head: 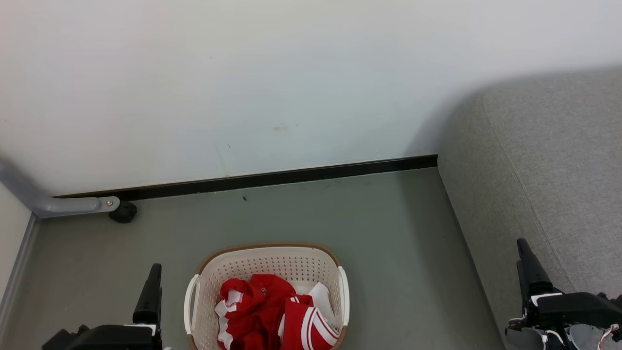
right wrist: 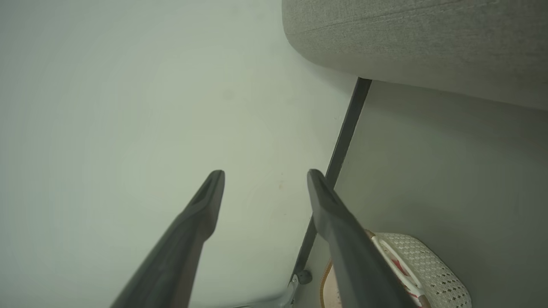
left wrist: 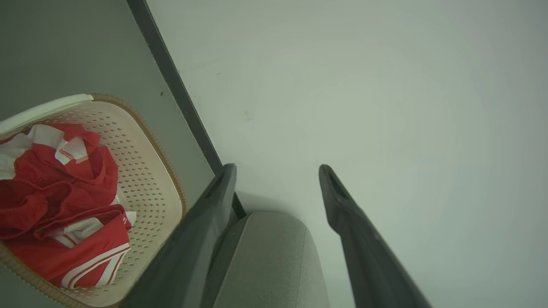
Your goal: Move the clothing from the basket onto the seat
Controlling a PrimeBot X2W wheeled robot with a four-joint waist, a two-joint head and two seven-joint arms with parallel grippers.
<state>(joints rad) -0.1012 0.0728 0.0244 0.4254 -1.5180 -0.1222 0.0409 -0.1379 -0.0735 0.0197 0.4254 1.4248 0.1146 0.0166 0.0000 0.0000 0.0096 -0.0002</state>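
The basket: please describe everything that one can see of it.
The basket is cream-white perforated plastic, a rounded rectangle with a brown rim and white side handles. It stands upright on the grey-green floor, apart from the wall and the seat. Crumpled red clothing with white stripes lies inside, touching its walls. Its near edge is cut off in the head view.

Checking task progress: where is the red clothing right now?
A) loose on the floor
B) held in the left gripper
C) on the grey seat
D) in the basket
D: the clothing lies bunched inside the basket, which stands on the floor beside the seat; the left gripper is open, holding nothing.
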